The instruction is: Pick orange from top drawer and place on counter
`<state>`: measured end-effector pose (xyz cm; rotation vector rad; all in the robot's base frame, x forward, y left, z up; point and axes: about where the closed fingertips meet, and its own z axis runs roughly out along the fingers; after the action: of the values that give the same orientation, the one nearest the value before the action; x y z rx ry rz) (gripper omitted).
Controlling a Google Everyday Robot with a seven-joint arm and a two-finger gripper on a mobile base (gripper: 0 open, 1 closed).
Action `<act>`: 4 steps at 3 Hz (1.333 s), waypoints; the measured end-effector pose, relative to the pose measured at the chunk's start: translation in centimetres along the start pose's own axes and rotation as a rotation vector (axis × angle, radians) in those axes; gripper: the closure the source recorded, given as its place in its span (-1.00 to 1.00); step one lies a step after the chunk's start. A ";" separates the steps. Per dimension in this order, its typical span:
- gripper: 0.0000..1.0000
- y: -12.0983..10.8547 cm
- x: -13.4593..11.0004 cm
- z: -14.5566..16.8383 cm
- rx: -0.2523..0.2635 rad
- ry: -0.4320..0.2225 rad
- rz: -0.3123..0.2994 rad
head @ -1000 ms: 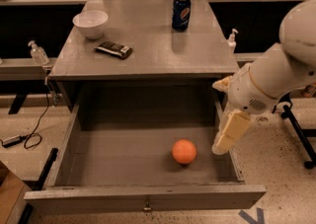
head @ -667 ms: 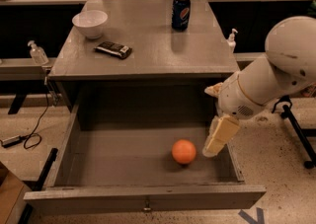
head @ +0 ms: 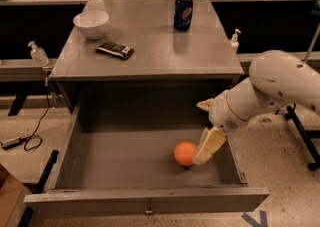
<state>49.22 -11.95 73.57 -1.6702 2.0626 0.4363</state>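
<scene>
Here, top drawer open across the lower frame, orange on its floor right of centre, end effector down inside just right of it, fully open, table above bearing white bowl, soda can

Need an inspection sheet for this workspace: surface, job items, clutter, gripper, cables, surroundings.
Surface: counter, grey, slightly glossy, three items on it.
Job's things: top drawer pulled open; orange on its floor, right of centre, towards the front.
Clutter: white bowl at back left of the counter; soda can upright at the back, right of centre; dark snack bar flat in front of the bowl.
Gripper: gripper down in the drawer, close beside the orange's right side; contact cannot be told.
Cables: black cable on the floor left of the cabinet.
Surroundings: left pump bottle; right pump bottle; blue tape mark on the floor.
</scene>
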 end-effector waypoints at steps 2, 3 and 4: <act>-1.00 0.7 0.0 0.4 0.016 0.027 -0.002; -1.00 0.4 0.5 2.2 0.042 0.012 0.008; -1.00 -0.4 1.7 4.7 0.052 -0.002 0.032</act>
<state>49.96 -11.07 68.63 -1.6086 2.0833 0.3914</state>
